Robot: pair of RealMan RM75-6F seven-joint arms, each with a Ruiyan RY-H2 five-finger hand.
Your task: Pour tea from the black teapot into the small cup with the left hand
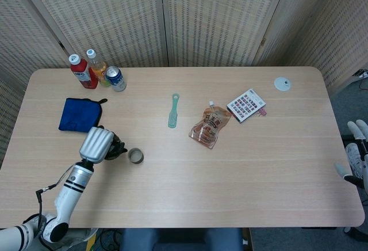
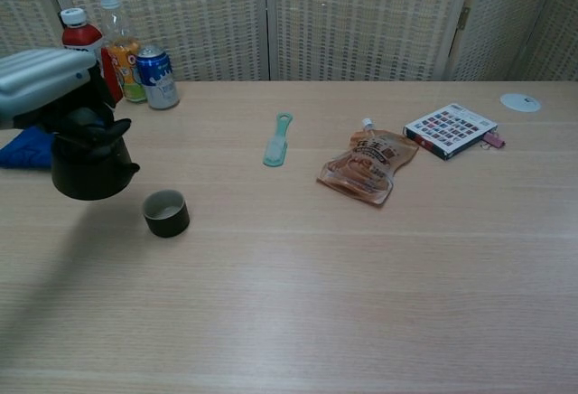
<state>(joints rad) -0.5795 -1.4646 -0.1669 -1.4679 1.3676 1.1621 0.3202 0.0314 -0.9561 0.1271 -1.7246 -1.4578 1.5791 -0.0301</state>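
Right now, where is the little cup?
The small cup stands on the table's near-left part, just right of the black teapot that the left hand holds.

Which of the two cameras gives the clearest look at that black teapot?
The chest view: the black teapot shows side-on, its round body and spout clear, hanging from the left hand just left of the small cup. In the head view the hand covers most of it; only a dark edge peeks out.
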